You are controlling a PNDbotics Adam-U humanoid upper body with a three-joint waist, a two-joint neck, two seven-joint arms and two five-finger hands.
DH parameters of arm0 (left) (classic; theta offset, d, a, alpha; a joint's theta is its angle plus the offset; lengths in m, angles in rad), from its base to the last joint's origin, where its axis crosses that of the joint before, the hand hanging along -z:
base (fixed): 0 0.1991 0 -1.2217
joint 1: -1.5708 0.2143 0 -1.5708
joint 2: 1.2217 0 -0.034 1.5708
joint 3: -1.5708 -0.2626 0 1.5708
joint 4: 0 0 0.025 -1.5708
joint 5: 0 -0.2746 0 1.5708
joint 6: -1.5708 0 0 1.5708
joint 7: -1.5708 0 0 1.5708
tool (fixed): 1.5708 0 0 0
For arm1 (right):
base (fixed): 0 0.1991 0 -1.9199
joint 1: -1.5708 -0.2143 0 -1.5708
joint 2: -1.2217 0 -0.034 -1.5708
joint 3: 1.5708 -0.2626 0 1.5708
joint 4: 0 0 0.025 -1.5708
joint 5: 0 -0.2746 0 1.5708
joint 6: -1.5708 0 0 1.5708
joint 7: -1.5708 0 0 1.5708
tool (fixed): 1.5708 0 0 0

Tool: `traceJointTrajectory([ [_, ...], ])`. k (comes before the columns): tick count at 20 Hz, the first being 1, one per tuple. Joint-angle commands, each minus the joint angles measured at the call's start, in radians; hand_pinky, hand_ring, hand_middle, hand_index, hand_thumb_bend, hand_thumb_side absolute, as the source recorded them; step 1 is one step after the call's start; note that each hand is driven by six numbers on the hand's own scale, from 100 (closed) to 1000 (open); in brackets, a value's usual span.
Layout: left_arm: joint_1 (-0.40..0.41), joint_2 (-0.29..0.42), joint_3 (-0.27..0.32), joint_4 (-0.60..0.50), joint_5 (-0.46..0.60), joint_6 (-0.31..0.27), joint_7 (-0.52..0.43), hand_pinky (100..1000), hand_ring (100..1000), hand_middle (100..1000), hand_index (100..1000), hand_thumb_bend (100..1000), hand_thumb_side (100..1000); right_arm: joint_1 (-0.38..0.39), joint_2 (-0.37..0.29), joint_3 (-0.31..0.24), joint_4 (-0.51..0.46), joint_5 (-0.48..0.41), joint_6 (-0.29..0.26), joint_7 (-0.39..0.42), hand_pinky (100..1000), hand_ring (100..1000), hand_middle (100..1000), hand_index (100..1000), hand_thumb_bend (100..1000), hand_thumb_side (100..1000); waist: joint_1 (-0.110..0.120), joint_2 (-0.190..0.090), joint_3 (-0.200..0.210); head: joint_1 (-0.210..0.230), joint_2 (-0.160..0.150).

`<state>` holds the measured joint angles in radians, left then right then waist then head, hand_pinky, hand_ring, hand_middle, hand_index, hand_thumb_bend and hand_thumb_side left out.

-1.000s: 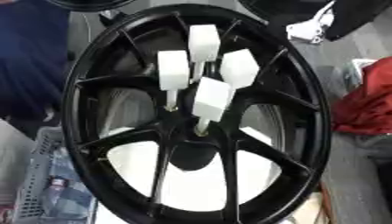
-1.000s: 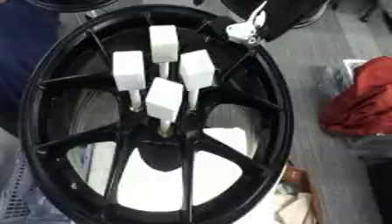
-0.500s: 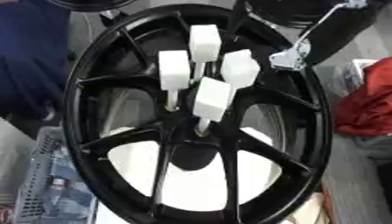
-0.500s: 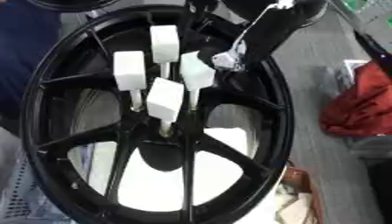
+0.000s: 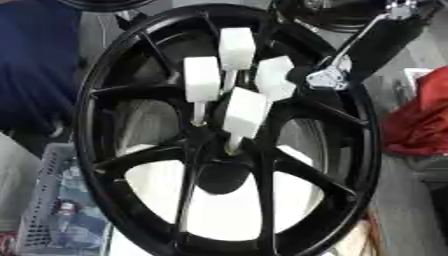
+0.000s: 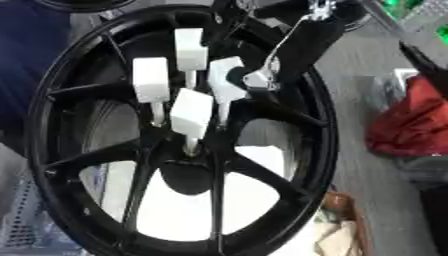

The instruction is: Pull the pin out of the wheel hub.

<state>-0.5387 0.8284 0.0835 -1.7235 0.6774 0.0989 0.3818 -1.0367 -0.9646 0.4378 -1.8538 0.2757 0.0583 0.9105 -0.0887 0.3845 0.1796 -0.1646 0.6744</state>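
Observation:
A large black wheel hub (image 5: 87, 125) with thin spokes fills both views. Several pins with white block heads stand in its centre: one at the top (image 5: 236, 47), one at the left (image 5: 201, 79), one at the right (image 5: 274, 77) and one lowest, nearest me (image 5: 247, 112). My right hand (image 5: 328, 77), black with a silver part at its tip, reaches in from the upper right. It sits right beside the right-hand pin (image 6: 223, 72), touching or almost touching the block's right side. How the hand stands is hidden. My left hand does not show.
A red cloth (image 5: 420, 120) lies to the right of the wheel. A grey mesh basket (image 5: 52, 210) sits at the lower left. A person's dark blue clothing (image 5: 35, 65) shows at the left edge. White sheet (image 5: 219, 205) lies under the spokes.
My right hand has come down and leftward from the upper right corner, across the rim, to the right-hand pin. The wheel and pins have not moved.

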Motion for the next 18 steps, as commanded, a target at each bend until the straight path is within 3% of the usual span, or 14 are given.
traceJointTrajectory([
  [1,-0.016,0.029,0.006,-0.012,-0.007,0.003,0.001,737,784,820,833,687,802,-0.010,-0.020,-0.022,0.007,0.020,0.010,-0.003,872,893,842,884,219,411,0.006,-0.017,0.002,0.005,0.002],
  [18,-0.025,0.021,0.007,-0.016,-0.005,0.009,0.007,739,786,821,832,668,805,0.025,-0.020,-0.024,0.029,-0.003,0.028,-0.003,871,887,822,874,234,412,-0.001,0.014,0.014,0.011,0.010],
])
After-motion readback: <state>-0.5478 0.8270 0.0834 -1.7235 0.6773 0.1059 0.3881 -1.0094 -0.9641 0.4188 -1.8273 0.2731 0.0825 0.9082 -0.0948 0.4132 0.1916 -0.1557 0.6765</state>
